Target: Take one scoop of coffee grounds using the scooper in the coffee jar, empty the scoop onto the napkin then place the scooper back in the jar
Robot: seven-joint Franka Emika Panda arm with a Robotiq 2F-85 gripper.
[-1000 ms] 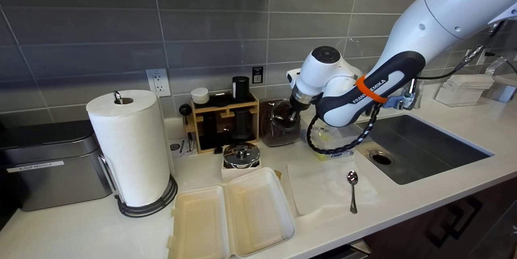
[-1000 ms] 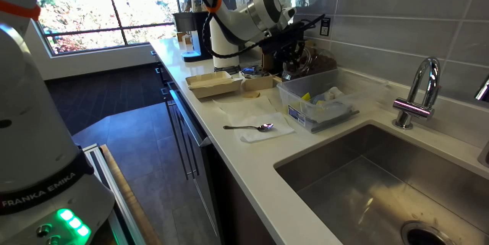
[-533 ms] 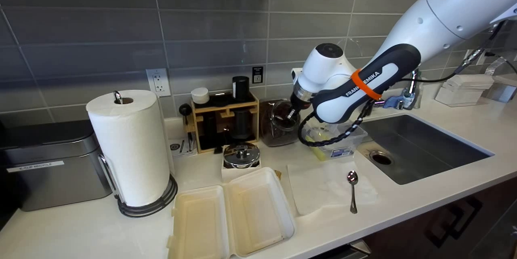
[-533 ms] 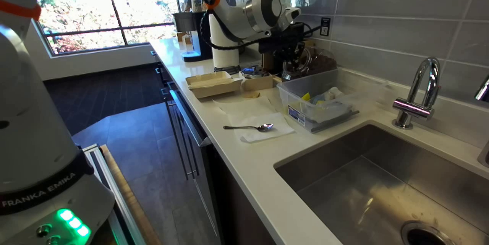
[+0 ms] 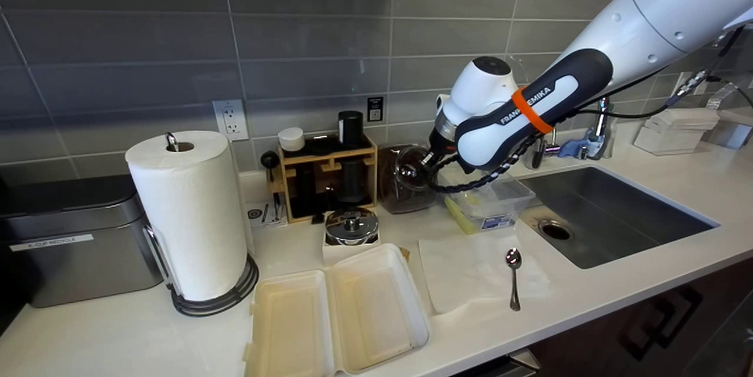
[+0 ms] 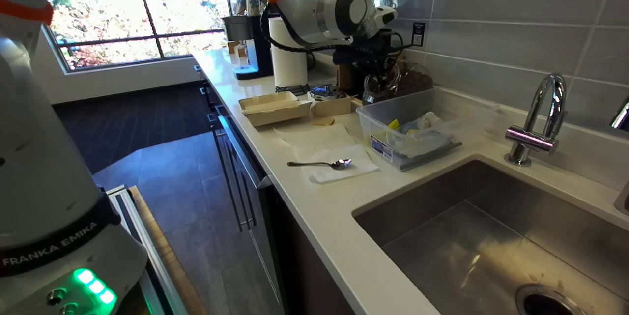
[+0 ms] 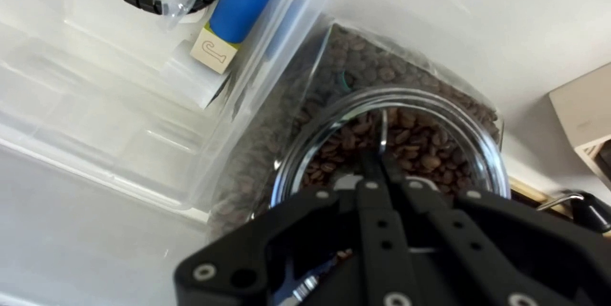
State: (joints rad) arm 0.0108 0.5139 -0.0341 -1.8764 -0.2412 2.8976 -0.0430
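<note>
Wrist view: all places are given from the coffee jar (image 7: 391, 97). The gripper (image 7: 380, 160) is at the jar's mouth, its fingers close together and pinching a thin metal piece, taken to be part of the scooper (image 7: 384, 129). The scooper is thus located at the jar's opening; its bowl is largely obscured, and whether it carries a load cannot be confirmed. Contents of the jar: whole coffee beans (image 7: 429, 153), not grounds. Just beside the jar, a clear plastic bin (image 7: 265, 84) contains a blue piece (image 7: 242, 5), a letter-marked block (image 7: 214, 50) and other small items.

In an exterior view, the napkin (image 5: 459, 277) lies in front of the jar, well apart from it; no beans are visible on it, and a spoon (image 5: 513, 259) rests there. Progress, as judged: scooper gripped, scooping under way; emptying onto the napkin and return to the jar outstanding. Also in front of the jar are a white carton (image 5: 350, 253) holding a metal-topped vessel (image 5: 352, 224) and, farther forward, an open takeout box (image 5: 379, 312).

In an exterior view, the jar stands behind the bin, dark contents showing through its wall. A yellow piece (image 6: 394, 124) and a white piece (image 6: 432, 119) are visible in the bin. The fingertips cannot be made out here.
</note>
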